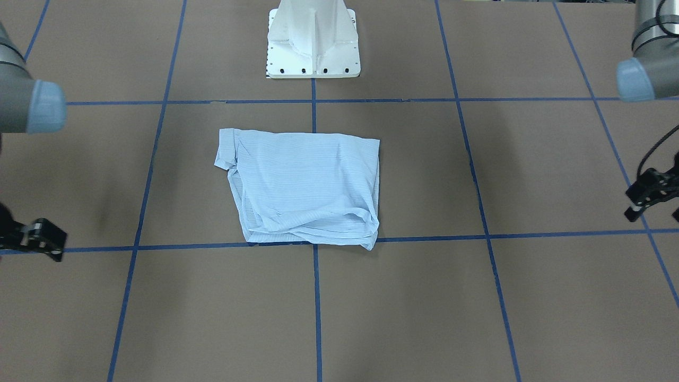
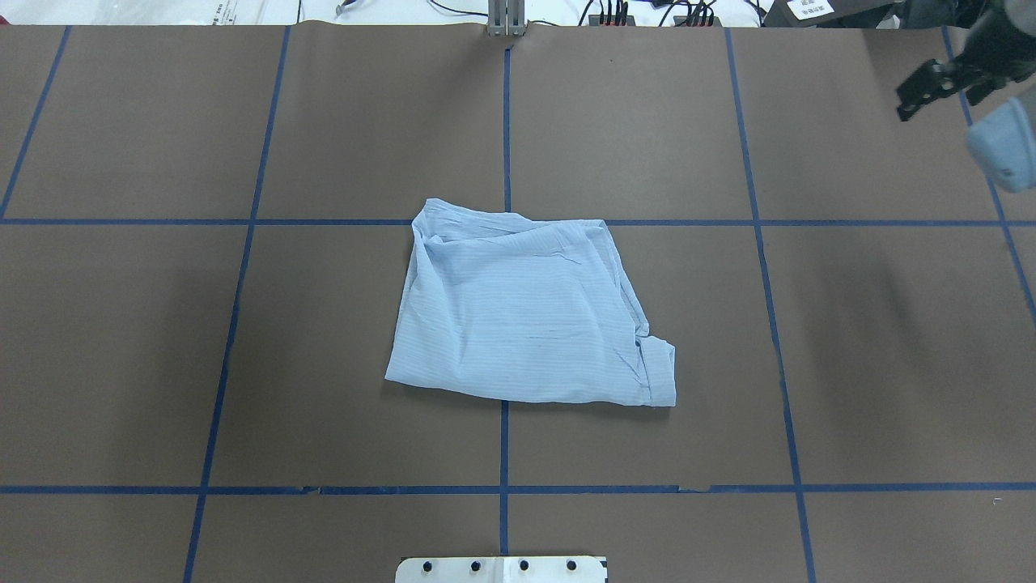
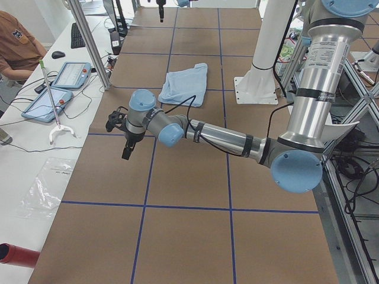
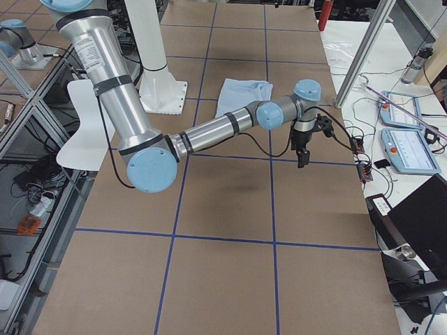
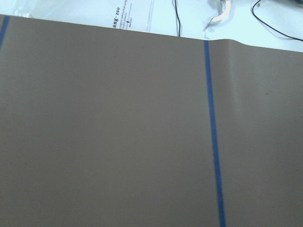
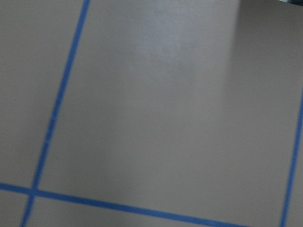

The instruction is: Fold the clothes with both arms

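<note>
The light-blue striped shirt (image 1: 307,185) lies folded into a rough rectangle at the middle of the brown table, with a small flap sticking out at one corner; it also shows in the overhead view (image 2: 518,316). My left gripper (image 1: 654,212) hangs far off to the shirt's side above the table, its fingers spread and empty. My right gripper (image 2: 937,104) hangs far off on the other side, also spread and empty, and it shows at the front-facing view's left edge (image 1: 37,244). Both wrist views show mostly bare table.
The white pedestal base (image 1: 313,42) stands behind the shirt. Blue tape lines (image 2: 503,453) divide the table into squares. A side bench with tablets (image 3: 59,89) and cables runs along the far edge, and a person (image 3: 15,41) sits there.
</note>
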`<control>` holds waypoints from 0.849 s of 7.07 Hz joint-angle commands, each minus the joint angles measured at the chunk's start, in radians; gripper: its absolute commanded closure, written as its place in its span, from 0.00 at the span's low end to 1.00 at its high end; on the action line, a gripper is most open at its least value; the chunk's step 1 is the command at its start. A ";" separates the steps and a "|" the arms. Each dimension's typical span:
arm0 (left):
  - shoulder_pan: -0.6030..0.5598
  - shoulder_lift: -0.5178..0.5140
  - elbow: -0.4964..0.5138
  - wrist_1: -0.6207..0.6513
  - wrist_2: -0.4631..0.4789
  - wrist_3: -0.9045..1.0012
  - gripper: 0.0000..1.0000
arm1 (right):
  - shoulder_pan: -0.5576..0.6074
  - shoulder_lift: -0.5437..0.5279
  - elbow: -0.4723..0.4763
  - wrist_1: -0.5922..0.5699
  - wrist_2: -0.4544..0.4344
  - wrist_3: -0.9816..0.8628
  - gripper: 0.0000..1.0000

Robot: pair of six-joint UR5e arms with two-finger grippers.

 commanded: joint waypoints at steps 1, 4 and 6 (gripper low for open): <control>-0.104 0.106 -0.014 0.048 -0.037 0.277 0.01 | 0.141 -0.164 0.036 -0.069 0.120 -0.241 0.00; -0.127 0.170 0.007 -0.022 -0.064 0.270 0.01 | 0.239 -0.331 0.034 -0.002 0.206 -0.243 0.00; -0.129 0.187 0.024 -0.004 -0.071 0.275 0.01 | 0.239 -0.365 0.031 0.078 0.206 -0.233 0.00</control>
